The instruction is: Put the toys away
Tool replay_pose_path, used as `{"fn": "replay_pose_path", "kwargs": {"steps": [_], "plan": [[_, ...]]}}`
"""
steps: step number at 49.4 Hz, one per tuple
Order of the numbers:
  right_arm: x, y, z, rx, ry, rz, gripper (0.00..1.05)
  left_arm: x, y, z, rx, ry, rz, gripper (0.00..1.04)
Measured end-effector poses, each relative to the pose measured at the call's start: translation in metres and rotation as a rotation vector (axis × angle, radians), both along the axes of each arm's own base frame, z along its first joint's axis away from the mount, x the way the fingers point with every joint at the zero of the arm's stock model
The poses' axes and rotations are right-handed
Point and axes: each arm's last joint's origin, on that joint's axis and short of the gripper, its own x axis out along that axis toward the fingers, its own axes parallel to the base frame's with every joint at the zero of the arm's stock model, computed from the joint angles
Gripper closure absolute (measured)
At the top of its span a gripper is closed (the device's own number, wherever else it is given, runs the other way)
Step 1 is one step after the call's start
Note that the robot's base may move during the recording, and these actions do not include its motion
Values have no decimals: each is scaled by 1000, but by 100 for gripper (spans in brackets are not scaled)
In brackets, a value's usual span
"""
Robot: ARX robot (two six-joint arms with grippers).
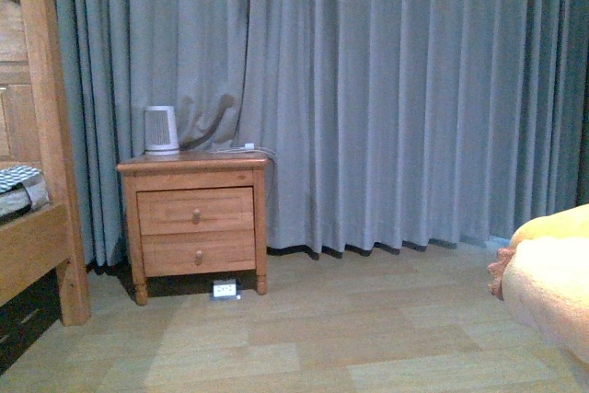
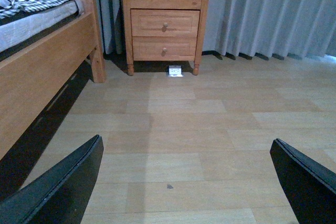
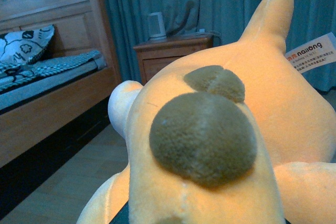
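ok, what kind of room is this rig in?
Most likely a bedroom. There's a wooden bed with bedding on it, a two-drawer nightstand right beside it, and floor-length curtains across the back wall.

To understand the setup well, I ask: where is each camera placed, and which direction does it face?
Front: on the robot's body, facing curtain and nightstand; no arm shows, plush toy at right.
Left wrist: low over the floor, facing the nightstand; open left gripper shows.
Right wrist: close against the plush toy; right gripper hidden.
Shared: all three see the nightstand.
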Motion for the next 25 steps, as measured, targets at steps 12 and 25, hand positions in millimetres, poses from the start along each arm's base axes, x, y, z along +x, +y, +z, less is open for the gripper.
{"fn": "replay_pose_path", "kwargs": {"steps": [12,25], "plan": [[0,0,0,0,0,0,87,0,0,0,0,0,0,6],[0,0,0,0,-1,0,87,0,0,0,0,0,1,6]]}}
